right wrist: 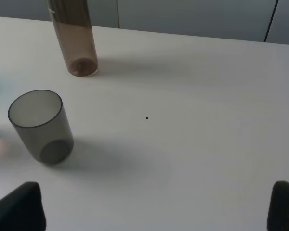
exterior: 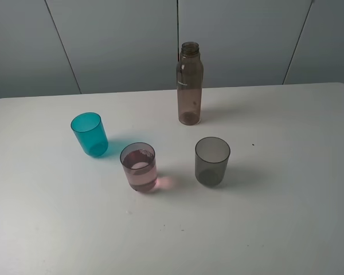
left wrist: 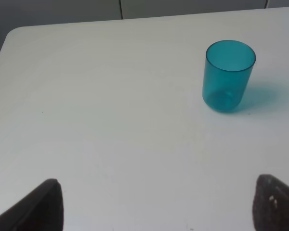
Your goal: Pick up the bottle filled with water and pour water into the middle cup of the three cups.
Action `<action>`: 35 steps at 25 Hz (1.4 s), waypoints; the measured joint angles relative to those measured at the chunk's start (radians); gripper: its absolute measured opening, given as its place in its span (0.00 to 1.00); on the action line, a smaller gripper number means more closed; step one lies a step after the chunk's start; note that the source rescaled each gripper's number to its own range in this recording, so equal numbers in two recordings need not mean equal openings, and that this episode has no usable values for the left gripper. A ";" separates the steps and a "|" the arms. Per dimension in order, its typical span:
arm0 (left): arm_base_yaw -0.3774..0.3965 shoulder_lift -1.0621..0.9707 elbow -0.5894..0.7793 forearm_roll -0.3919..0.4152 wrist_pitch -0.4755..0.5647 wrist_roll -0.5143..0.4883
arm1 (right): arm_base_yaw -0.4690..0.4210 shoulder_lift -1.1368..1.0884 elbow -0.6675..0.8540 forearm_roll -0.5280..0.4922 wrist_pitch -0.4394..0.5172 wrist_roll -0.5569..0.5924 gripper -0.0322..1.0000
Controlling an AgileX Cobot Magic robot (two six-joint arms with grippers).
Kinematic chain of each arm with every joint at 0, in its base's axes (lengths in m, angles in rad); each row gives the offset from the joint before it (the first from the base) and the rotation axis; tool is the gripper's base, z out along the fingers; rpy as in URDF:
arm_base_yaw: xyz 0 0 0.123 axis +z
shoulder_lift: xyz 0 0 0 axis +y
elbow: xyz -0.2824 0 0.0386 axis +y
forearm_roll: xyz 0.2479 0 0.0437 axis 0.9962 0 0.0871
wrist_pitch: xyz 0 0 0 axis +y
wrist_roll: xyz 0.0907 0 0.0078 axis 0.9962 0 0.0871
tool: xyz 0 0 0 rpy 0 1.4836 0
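the pink cup (exterior: 139, 167) stands nearest, middle of the three, and seems to hold some water already. the teal cup (exterior: 90, 134) is to its left and a bit farther, the grey cup (exterior: 212, 161) to its right. the bottle (exterior: 188, 83) stands upright at the far side of the table (exterior: 286, 217), apart from all cups, looking nearly empty. the left gripper (left wrist: 156, 207) and right gripper (right wrist: 156, 209) both have fingers spread wide, holding nothing, away from the bottle. judging by this, the pour looks done; next would be confirming the level, or regrasping the bottle if more is needed.
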 joint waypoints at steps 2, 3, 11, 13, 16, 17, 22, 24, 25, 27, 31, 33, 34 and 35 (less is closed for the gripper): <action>0.000 0.000 0.000 0.000 0.000 0.000 | 0.000 -0.002 0.000 0.000 0.000 0.004 1.00; 0.000 0.000 0.000 0.000 0.000 0.000 | 0.000 -0.002 0.000 -0.002 0.000 0.005 1.00; 0.000 0.000 0.000 0.000 0.000 0.000 | -0.194 -0.002 0.000 -0.008 0.000 0.000 1.00; 0.000 0.000 0.000 0.000 0.000 0.000 | -0.269 -0.002 0.000 0.001 0.000 -0.016 1.00; 0.000 0.000 0.000 0.000 0.000 0.000 | -0.308 -0.002 0.000 0.003 0.000 -0.020 1.00; 0.000 0.000 0.000 0.000 0.000 0.000 | -0.306 -0.002 0.000 0.003 0.000 -0.020 1.00; 0.000 0.000 0.000 0.000 0.000 0.000 | -0.265 -0.002 0.000 0.003 0.000 -0.020 1.00; 0.000 0.000 0.000 0.000 0.000 0.000 | -0.264 -0.002 0.000 0.003 0.000 -0.020 1.00; 0.000 0.000 0.000 0.000 0.000 0.000 | -0.263 -0.002 0.000 0.003 0.000 -0.020 1.00; 0.000 0.000 0.000 0.000 0.000 0.000 | -0.263 -0.002 0.000 0.003 0.000 -0.020 1.00; 0.000 0.000 0.000 0.000 0.000 0.000 | -0.263 -0.002 0.000 0.003 0.000 -0.020 1.00; 0.000 0.000 0.000 0.000 0.000 0.000 | -0.263 -0.002 0.000 0.003 0.000 -0.020 1.00; 0.000 0.000 0.000 0.000 0.000 0.000 | -0.263 -0.002 0.000 0.003 0.000 -0.020 1.00; 0.000 0.000 0.000 0.000 0.000 0.000 | -0.263 -0.002 0.000 0.003 0.000 -0.020 1.00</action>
